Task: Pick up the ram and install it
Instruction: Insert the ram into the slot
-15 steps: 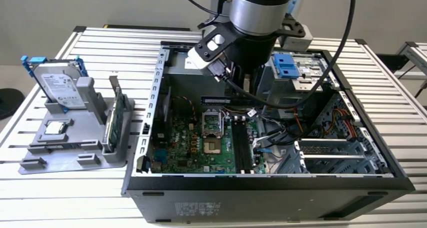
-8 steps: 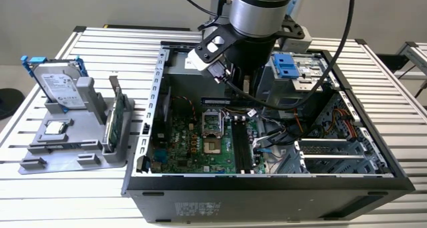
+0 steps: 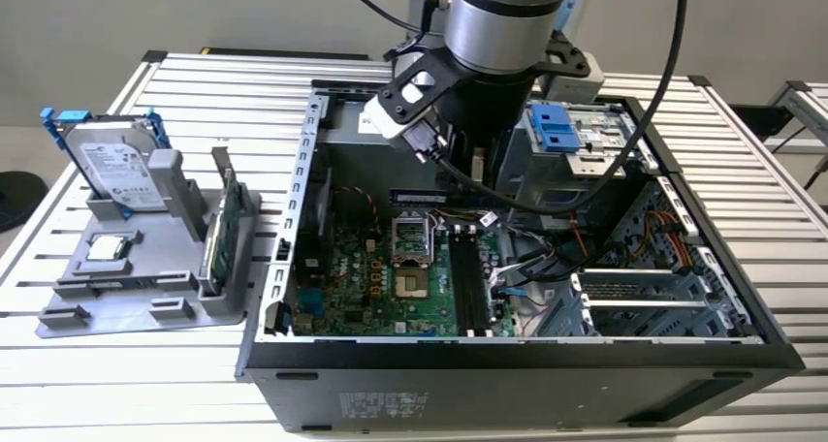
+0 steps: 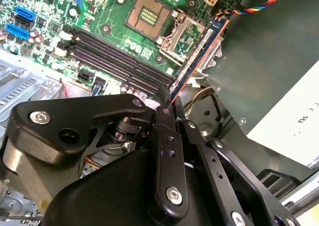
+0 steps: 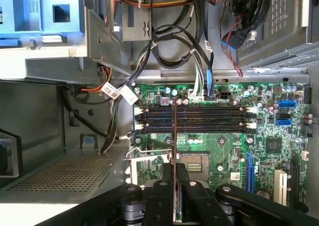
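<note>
My gripper (image 4: 170, 100) is shut on the ram (image 4: 197, 52), a slim dark blue stick that juts out from between the black fingers (image 4: 167, 136). In the first wrist view the ram (image 5: 174, 131) shows edge-on as a thin line rising from the gripper (image 5: 174, 170). It hangs over the motherboard, crossing above the black memory slots (image 5: 199, 119), apart from them. The same slots (image 4: 114, 56) lie beside the CPU socket (image 4: 148, 14). In the exterior view the ram (image 3: 417, 197) sits below the arm's wrist (image 3: 428, 93), inside the open computer case (image 3: 518, 360).
Cable bundles (image 5: 174, 47) and a blue drive bay (image 3: 554, 127) crowd the case near the slots. Outside the case, on the exterior view's left, a grey holder (image 3: 143, 292) carries a silver hard drive (image 3: 116, 166) and a green card (image 3: 223, 234).
</note>
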`<state>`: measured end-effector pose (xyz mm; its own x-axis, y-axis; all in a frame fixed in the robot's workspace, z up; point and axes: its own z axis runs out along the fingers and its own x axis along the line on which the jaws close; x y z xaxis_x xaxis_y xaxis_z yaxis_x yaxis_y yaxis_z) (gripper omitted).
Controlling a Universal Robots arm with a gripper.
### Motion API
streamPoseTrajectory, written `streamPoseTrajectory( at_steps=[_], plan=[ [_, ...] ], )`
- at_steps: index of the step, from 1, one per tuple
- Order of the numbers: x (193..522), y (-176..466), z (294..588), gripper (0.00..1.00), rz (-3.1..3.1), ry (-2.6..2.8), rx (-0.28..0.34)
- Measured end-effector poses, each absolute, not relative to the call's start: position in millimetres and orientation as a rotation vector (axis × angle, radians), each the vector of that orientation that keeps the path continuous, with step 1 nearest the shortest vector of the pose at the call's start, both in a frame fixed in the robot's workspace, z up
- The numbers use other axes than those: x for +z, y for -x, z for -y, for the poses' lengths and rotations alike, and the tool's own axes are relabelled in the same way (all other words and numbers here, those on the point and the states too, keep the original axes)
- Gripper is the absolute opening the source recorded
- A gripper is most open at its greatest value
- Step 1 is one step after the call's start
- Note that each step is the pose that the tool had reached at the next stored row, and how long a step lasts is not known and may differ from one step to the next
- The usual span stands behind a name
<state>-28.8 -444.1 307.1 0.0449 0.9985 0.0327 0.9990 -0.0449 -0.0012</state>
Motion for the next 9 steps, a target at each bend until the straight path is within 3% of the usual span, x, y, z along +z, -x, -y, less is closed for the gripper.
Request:
streamPoseTrajectory(
  at_steps=[9],
  plan=[
    [306.9,27.7,444.1,0.0,2.099,2.306,-0.037]
  ],
)
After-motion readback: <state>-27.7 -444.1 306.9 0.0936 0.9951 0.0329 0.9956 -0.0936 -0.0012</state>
